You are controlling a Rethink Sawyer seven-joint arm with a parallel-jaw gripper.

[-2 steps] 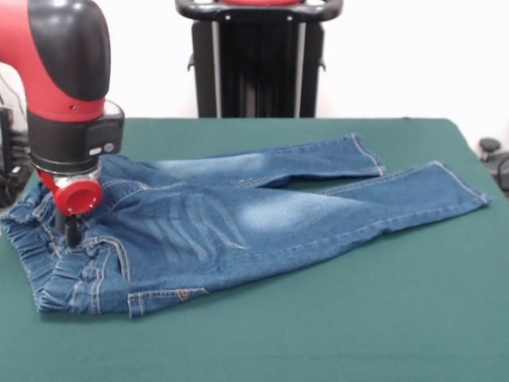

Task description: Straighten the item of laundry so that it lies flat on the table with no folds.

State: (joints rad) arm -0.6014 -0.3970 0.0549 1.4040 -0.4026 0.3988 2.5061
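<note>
Jeans (238, 219) lie spread across the green counter (358, 318), waistband toward the left edge of the front view and both legs running out to the right, the farther leg angled slightly away from the nearer one. Fabric bunches in gathers along the elastic waistband, and the nearer hip corner is turned up in a small fold. Down on the waistband area stands the gripper (70, 231), touching the denim; whether it is open or closed cannot be told.
</note>
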